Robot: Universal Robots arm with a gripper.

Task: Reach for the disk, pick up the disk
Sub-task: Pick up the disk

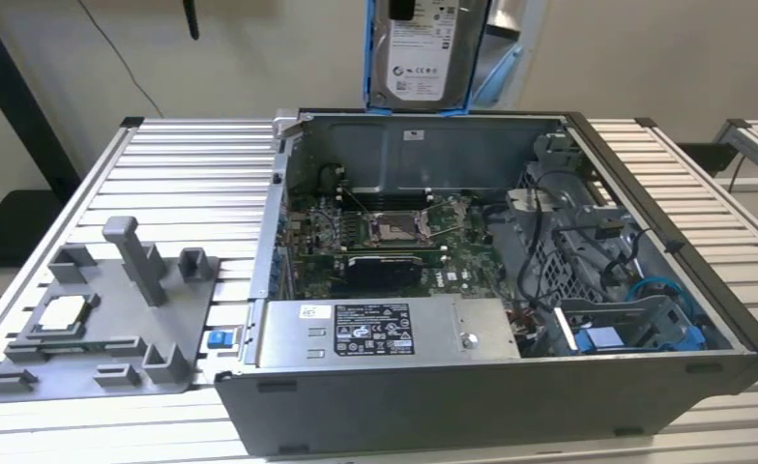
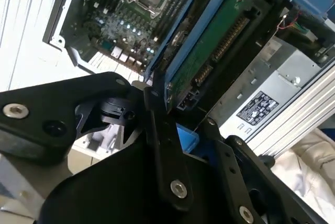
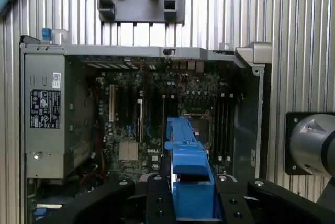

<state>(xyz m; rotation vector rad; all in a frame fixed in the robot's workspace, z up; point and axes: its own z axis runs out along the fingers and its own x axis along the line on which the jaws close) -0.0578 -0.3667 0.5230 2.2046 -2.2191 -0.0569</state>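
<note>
The disk (image 1: 424, 48) hangs upright in the air above the back wall of the open computer case (image 1: 456, 411). Its silver face and white label point toward the exterior camera, and a blue bracket runs along its edges. In the second wrist view its green circuit-board side (image 2: 212, 51) shows inside the blue bracket. My gripper (image 2: 183, 130) is shut on the disk, one black finger (image 2: 157, 111) pressed against the bracket's edge. In the first wrist view the bracket (image 3: 186, 156) sticks out from the gripper (image 3: 191, 195), above the motherboard.
Inside the case lie the motherboard (image 1: 393, 232), a grey power-supply box (image 1: 379, 333) along the front, and a blue drive cage (image 1: 630, 329) with cables on the exterior view's right. A grey fixture (image 1: 108, 319) holding a small square chip (image 1: 63, 314) sits on the slatted table (image 1: 186, 164).
</note>
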